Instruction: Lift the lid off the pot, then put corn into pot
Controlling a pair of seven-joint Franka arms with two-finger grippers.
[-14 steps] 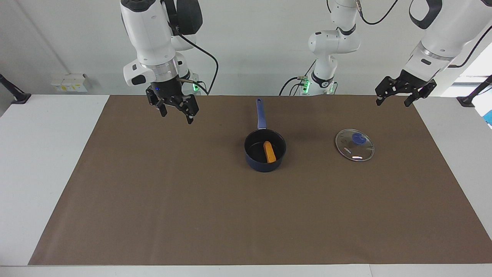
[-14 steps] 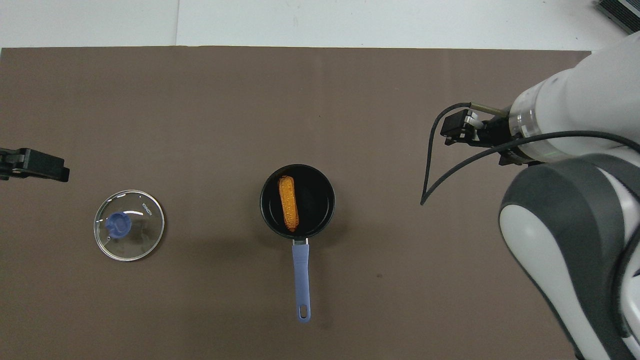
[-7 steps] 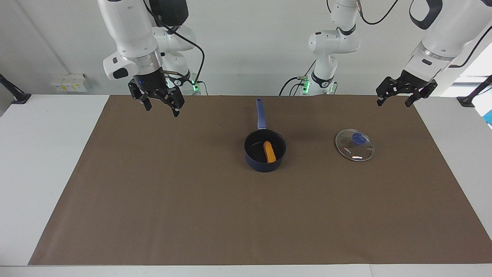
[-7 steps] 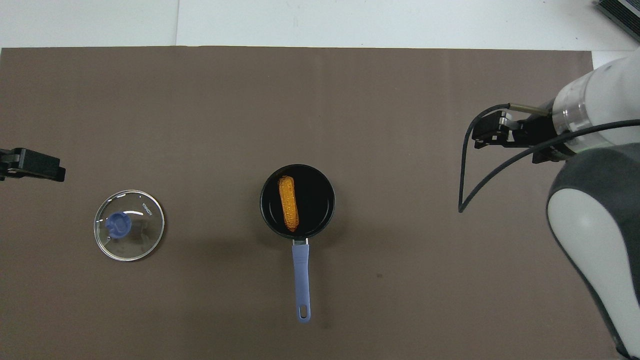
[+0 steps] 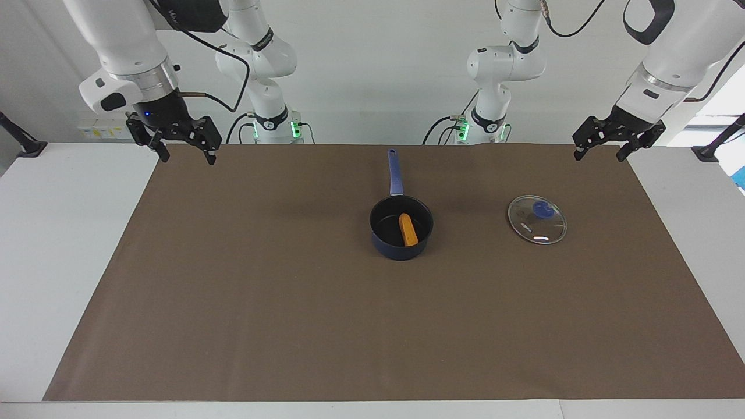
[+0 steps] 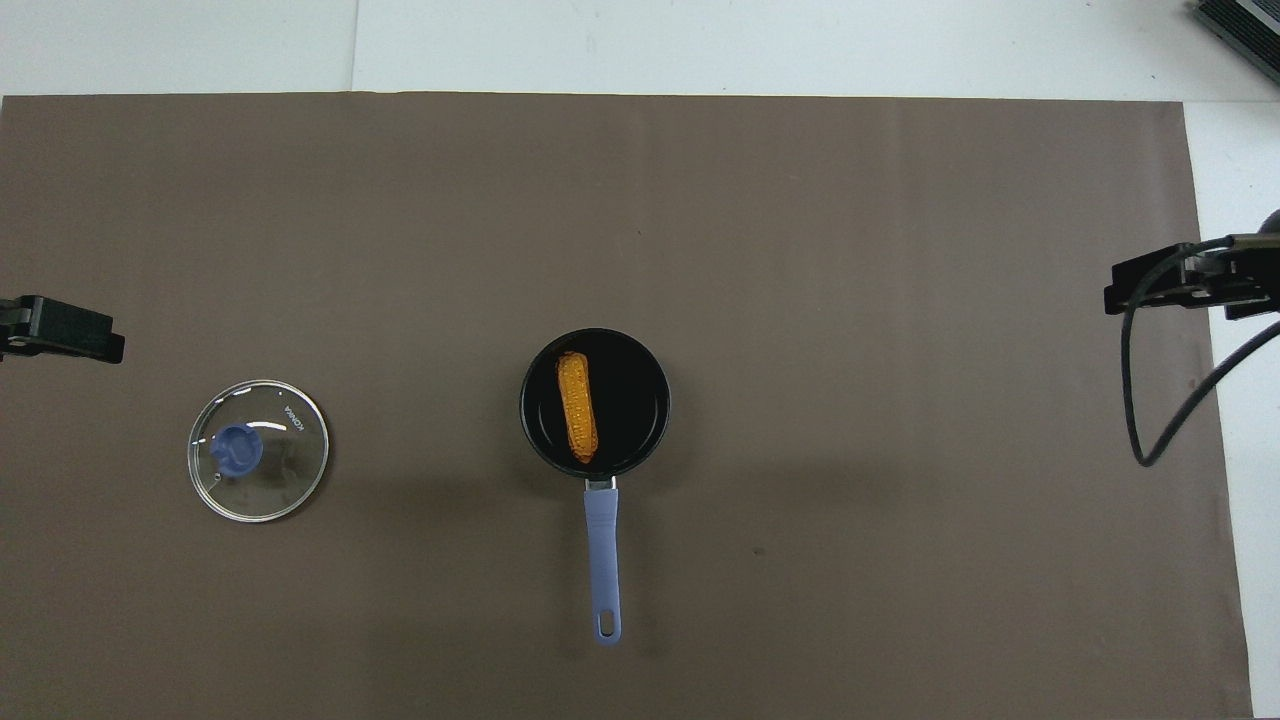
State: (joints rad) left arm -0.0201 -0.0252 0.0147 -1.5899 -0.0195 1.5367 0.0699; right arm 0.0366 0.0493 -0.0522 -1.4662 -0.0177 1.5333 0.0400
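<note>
The dark blue pot stands mid-mat with its lid off and its long handle pointing toward the robots. The orange-yellow corn lies inside the pot, as the overhead view also shows. The glass lid with its blue knob lies flat on the mat beside the pot, toward the left arm's end. My left gripper hangs open and empty over the mat's corner at its own end. My right gripper hangs open and empty over the mat's edge at its end.
A brown mat covers most of the white table. A loose black cable hangs from the right arm over the mat's edge. Small white boxes sit by the wall.
My right gripper has swung away from the pot to the mat's edge at its own end. My left gripper has barely moved. Pot, corn and lid stay put.
</note>
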